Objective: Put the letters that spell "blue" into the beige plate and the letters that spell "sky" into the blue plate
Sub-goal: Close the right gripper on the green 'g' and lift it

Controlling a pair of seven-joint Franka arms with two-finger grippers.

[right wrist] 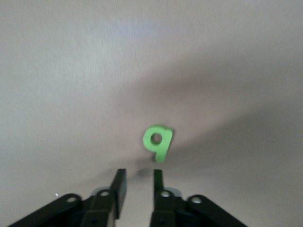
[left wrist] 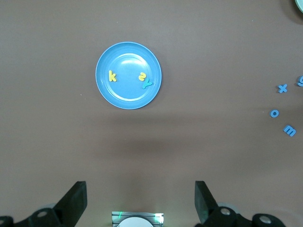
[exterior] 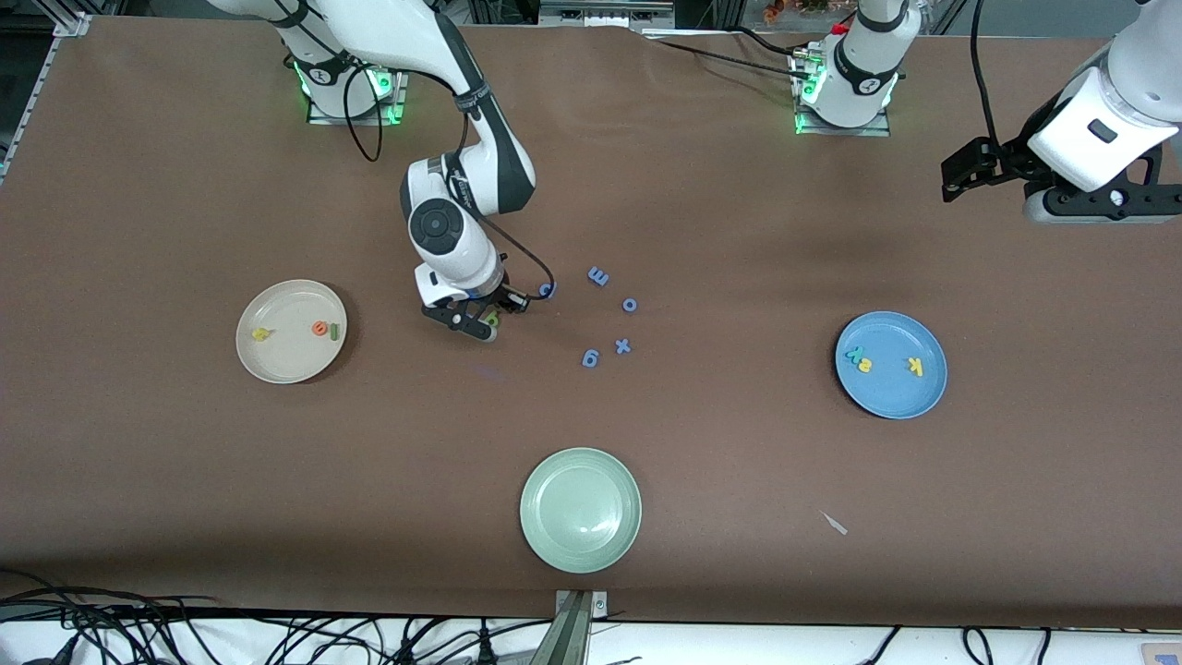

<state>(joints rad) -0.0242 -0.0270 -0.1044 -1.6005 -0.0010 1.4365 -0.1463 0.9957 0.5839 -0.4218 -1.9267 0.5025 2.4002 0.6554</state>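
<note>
Two arms are shown, one working and one waiting. The right gripper (exterior: 492,323) is low over the table near the blue-violet letters (exterior: 609,314), just beside the "b" (right wrist: 157,142), the one "blue" letter still on the table. Its fingers (right wrist: 119,189) stand a narrow gap apart and clamp nothing; in the right wrist view the "b" lies flat on the table just ahead of the fingertips, outside the gap and a little off to one side of it.

To do the pickup well, the jaws should probably be spread wider than the letter, shifted forward until the "b" sits squarely between the pads, lowered to the table and only then closed. A foam piece this thin is likely to skid or flip if one pad reaches it first. The nearest blue-violet letter lies close by and should not be swept along.

The beige plate (exterior: 254,356), toward the right arm's end of the table, holds the "u" (exterior: 262,334), "e" (exterior: 319,328) and "l" (exterior: 334,331). The blue plate (left wrist: 106,90), toward the left arm's end, holds "s" (left wrist: 142,76), "y" (left wrist: 147,84) and "k" (left wrist: 112,76), so "sky" appears complete. The green plate (exterior: 545,536) is empty.

The left gripper (exterior: 965,171) waits, raised over its end of the table, jaws wide apart and empty.
</note>
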